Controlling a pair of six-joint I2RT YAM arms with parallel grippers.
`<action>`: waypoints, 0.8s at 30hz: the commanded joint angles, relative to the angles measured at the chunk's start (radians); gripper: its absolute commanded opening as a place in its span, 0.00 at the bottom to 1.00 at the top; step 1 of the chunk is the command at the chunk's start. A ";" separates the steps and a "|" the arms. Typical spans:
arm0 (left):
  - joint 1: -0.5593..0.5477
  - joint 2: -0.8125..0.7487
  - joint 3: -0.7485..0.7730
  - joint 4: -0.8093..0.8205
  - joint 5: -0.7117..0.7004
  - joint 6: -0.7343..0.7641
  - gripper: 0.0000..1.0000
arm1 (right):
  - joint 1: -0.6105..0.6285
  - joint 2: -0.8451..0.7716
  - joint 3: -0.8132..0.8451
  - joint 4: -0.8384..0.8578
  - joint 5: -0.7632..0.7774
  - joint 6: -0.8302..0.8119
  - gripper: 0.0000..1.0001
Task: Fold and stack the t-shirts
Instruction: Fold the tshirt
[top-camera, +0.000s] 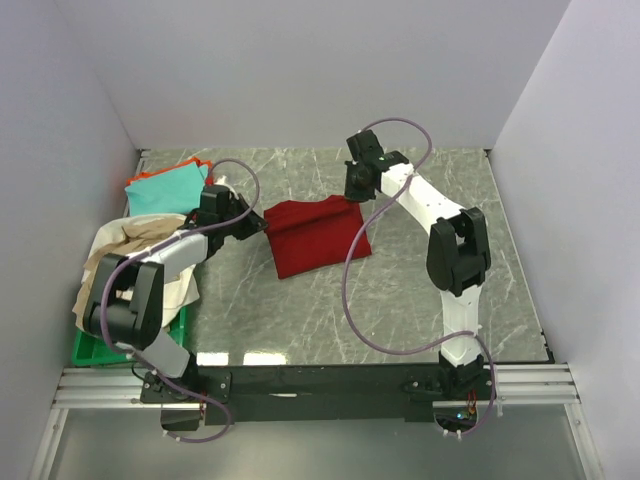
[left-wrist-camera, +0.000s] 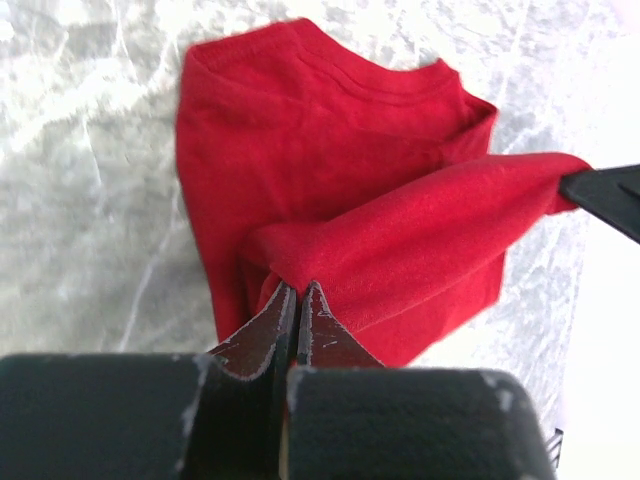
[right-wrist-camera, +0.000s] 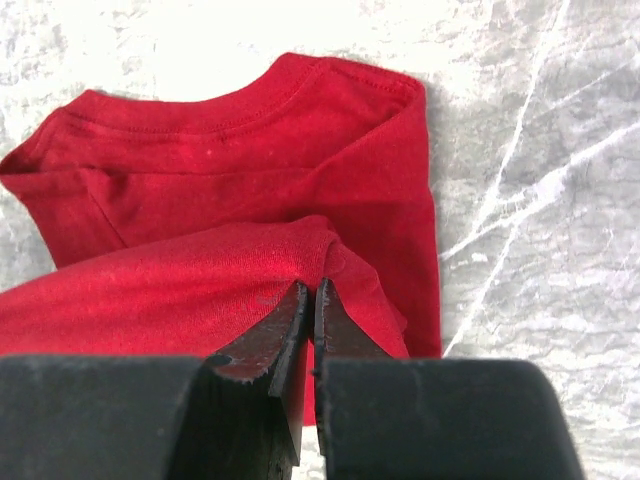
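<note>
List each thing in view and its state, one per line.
red t-shirt: partly folded, one edge lifted off the table
left claw: shut on red t-shirt
right claw: shut on red t-shirt
teal t-shirt: lying flat, far left
beige t-shirt: crumpled over green tray

Top view; bare marble table (top-camera: 420, 320) shows at lower centre, right and upper centre of frame, passable; dark red shirt (top-camera: 315, 240) fills the middle, left gripper (top-camera: 262, 222) and right gripper (top-camera: 356, 191) pinched on its upper corners; left of frame blocked by green tray (top-camera: 93, 350), beige and white shirts (top-camera: 140, 245) heaped on it, teal shirt (top-camera: 165, 190) behind; purple cable (top-camera: 347, 280) loops over lower centre; walls (top-camera: 300, 70) close three sides.
</note>
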 joint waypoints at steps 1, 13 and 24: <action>0.028 0.060 0.062 0.011 0.009 0.055 0.00 | -0.039 0.021 0.062 -0.002 0.051 -0.032 0.00; 0.048 0.179 0.177 -0.012 -0.008 0.080 0.00 | -0.058 0.097 0.142 -0.021 0.035 -0.045 0.00; 0.060 0.181 0.307 -0.091 -0.118 0.101 0.70 | -0.061 0.069 0.258 -0.027 -0.004 -0.114 0.83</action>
